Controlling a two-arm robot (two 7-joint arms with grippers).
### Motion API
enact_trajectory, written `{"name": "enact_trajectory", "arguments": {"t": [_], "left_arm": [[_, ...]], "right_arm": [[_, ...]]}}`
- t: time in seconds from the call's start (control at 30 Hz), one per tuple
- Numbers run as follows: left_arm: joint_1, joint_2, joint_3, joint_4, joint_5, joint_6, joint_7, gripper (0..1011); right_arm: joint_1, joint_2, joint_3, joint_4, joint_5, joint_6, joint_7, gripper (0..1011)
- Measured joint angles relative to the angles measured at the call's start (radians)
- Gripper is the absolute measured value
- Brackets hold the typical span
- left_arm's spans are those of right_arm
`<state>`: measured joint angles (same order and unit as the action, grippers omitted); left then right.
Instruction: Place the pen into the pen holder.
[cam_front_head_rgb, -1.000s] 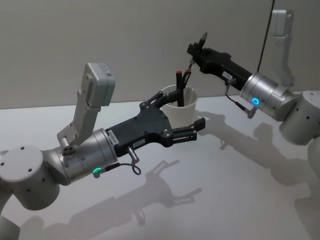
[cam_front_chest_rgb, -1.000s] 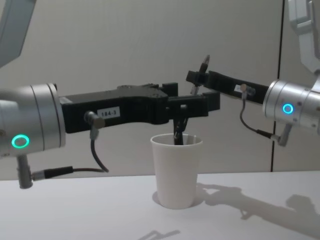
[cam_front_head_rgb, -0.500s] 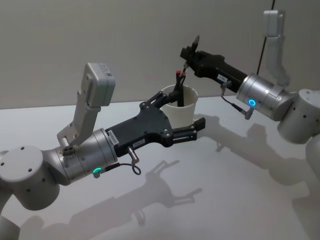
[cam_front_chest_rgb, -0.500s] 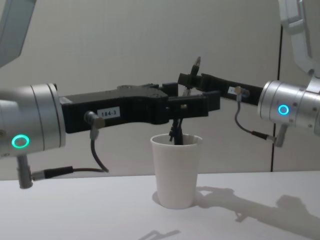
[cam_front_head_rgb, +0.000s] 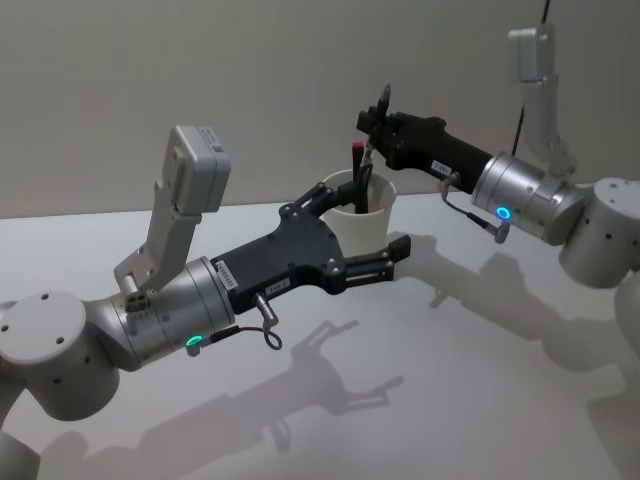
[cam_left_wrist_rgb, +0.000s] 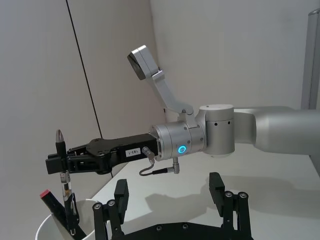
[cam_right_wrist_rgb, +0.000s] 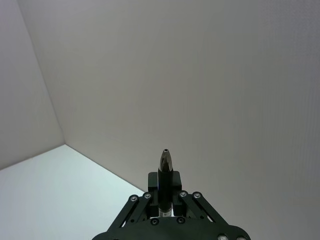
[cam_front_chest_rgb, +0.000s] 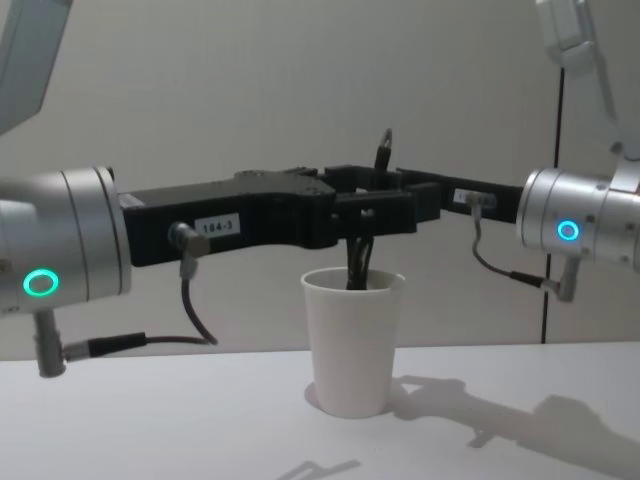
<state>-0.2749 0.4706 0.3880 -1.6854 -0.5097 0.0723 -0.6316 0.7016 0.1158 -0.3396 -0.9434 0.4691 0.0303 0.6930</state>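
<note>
Moving leftward since before, right pincer (cam_front_head_rgb: 374, 116) is clamped on the pen (cam_front_head_rgb: 380, 103), upright above the pen holder (cam_front_head_rgb: 360, 212); left pincer (cam_front_head_rgb: 398, 254) stands apart.

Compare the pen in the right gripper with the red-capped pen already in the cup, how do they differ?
The pen in the right gripper stands upright, clamped above the pen holder; the red-capped pen leans tilted inside it, held by nothing. The held pen's top is a bare dark tip; the other's is red. Only the red-capped pen has an all-dark barrel.
</note>
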Motion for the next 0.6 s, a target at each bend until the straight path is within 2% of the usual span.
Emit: {"name": "enact_trajectory", "arguments": {"t": [0.07, 0.3, 0.6], "left_arm": [[0.000, 0.000, 0.000, 0.000, 0.000, 0.000, 0.000, 1001], [0.000, 0.000, 0.000, 0.000, 0.000, 0.000, 0.000, 1001], [0.000, 0.000, 0.000, 0.000, 0.000, 0.000, 0.000, 1001]], "right_arm": [[0.000, 0.001, -0.004, 0.000, -0.026, -0.019, 0.001, 132], [0.008, 0.000, -0.014, 0.012, -0.070, -0.068, 0.014, 132], [0.025, -0.011, -0.026, 0.047, -0.090, -0.128, 0.031, 132]]}}
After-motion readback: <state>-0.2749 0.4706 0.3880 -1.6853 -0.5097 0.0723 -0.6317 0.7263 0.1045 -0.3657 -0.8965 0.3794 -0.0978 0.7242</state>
